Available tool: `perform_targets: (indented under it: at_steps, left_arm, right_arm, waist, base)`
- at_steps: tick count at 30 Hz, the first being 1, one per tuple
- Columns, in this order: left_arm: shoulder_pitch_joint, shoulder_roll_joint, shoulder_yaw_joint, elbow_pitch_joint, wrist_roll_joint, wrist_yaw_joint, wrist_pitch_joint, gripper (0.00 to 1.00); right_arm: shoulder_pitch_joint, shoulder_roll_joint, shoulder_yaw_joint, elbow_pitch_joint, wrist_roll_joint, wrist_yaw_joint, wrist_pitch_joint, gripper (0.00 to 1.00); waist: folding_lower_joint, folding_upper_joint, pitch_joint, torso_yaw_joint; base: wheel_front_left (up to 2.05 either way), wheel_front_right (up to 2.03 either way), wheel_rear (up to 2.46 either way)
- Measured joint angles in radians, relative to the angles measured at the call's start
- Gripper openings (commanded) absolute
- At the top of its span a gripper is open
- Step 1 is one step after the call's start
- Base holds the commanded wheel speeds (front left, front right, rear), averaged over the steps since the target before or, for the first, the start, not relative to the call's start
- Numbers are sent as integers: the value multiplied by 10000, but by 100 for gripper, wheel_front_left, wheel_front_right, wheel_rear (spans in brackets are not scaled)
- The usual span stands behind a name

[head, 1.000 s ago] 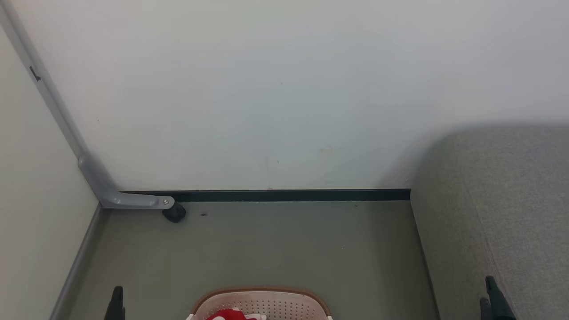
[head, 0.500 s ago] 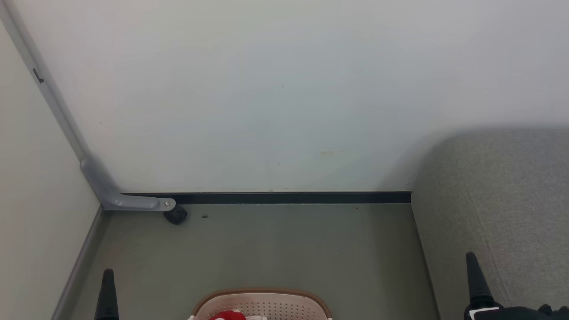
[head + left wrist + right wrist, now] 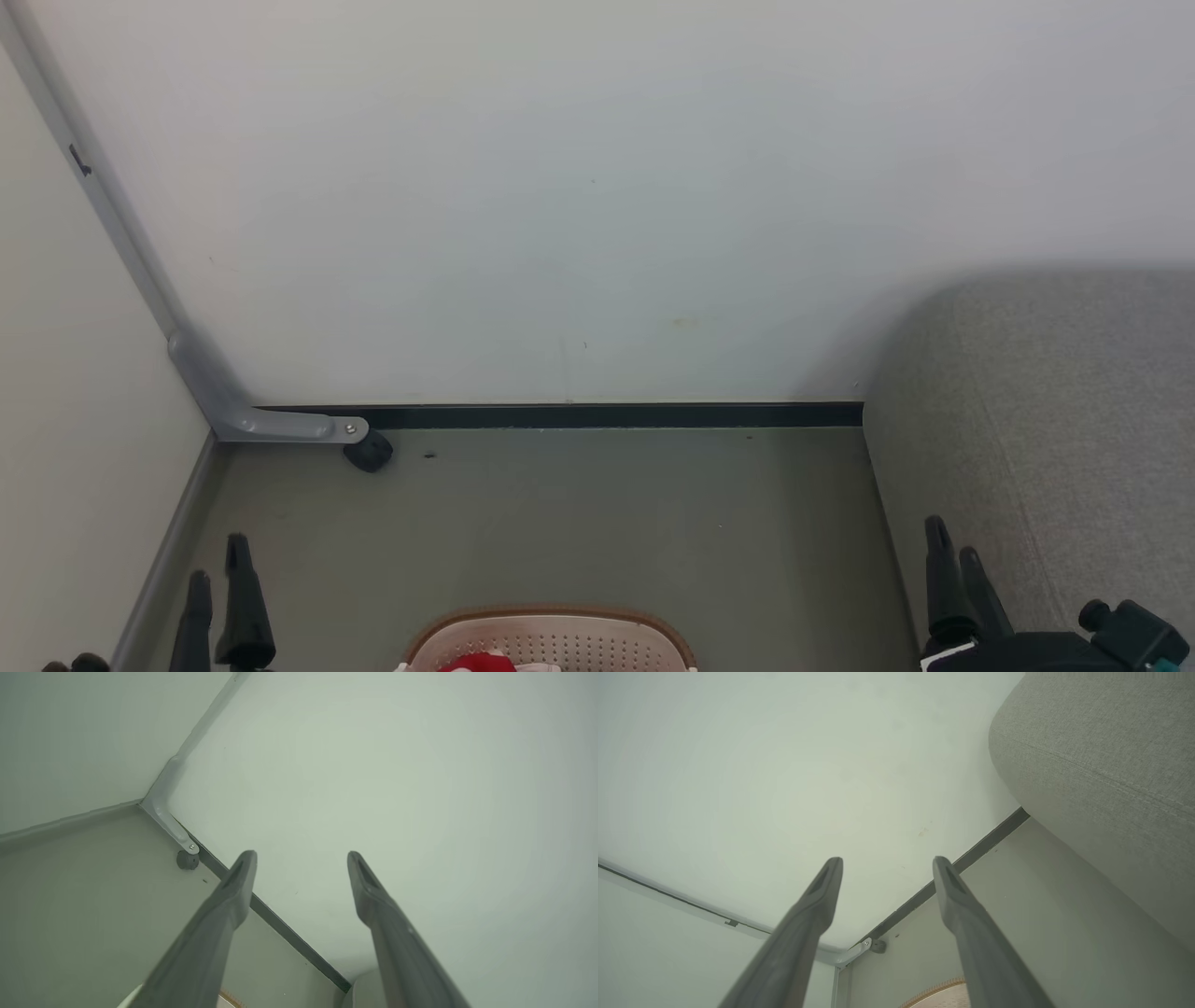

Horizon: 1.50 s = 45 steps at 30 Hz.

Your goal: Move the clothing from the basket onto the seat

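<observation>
Head view: the basket (image 3: 551, 639) sits on the floor (image 3: 579, 523), red clothing (image 3: 481, 664) inside, the seat (image 3: 1055, 420) to its right. The left gripper (image 3: 218, 560) and right gripper (image 3: 951, 539) flank it, jaws spread and empty; a bracket (image 3: 271, 425) and black knob (image 3: 369, 453) lie by the wall (image 3: 597, 187).

The large grey cushion seat (image 3: 1055, 420) is covered in coarse woven cloth. The oval cream basket (image 3: 560, 642) is moulded in perforated plastic, its brown rim given a woven look. The red clothing (image 3: 478, 664) is seen as soft cloth. The grey-green floor (image 3: 560, 523) is finished smooth and matt.
</observation>
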<state>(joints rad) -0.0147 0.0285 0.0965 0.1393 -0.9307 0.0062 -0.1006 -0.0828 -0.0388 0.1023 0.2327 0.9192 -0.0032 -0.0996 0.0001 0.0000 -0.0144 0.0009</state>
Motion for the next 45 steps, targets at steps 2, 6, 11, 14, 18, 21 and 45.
perform_targets:
  at_steps: [2,6,11,14,18,21,45]
  left_arm:
    - [22,0,-84,-65,474,42,-88,100]
    - [36,8,-224,-132,1319,121,-196,100]
    - [100,25,-533,-161,2817,219,-418,100]
    - [216,50,-696,-155,3578,290,-514,100]
    - [229,159,-878,-123,4556,316,-660,100]
    - [230,230,-1047,-36,5200,385,-752,100]
    - [260,236,-1699,1776,7624,98,-1488,100]
  right_arm:
    - [-58,-12,105,-4,-378,-63,-81,100]
    - [-114,-29,284,-8,-951,-90,-176,100]
    - [-128,-56,608,2,-2040,-267,-395,100]
    - [-161,-61,746,13,-2543,-337,-523,100]
    - [-259,-73,955,82,-3260,-422,-669,100]
    - [-313,-79,1093,159,-3791,-514,-788,100]
    - [-317,-100,2138,1714,-6266,-932,-1486,100]
  waist:
    - [-1,0,8,-8]
    - [0,0,22,-20]
    - [0,0,55,-38]
    - [0,0,70,-51]
    - [0,0,83,-69]
    - [0,0,88,-84]
    - [0,0,100,-310]
  base:
    - [0,0,0]
    - [0,0,0]
    - [0,0,0]
    - [0,0,0]
    - [0,0,0]
    - [0,0,0]
    - [0,0,0]
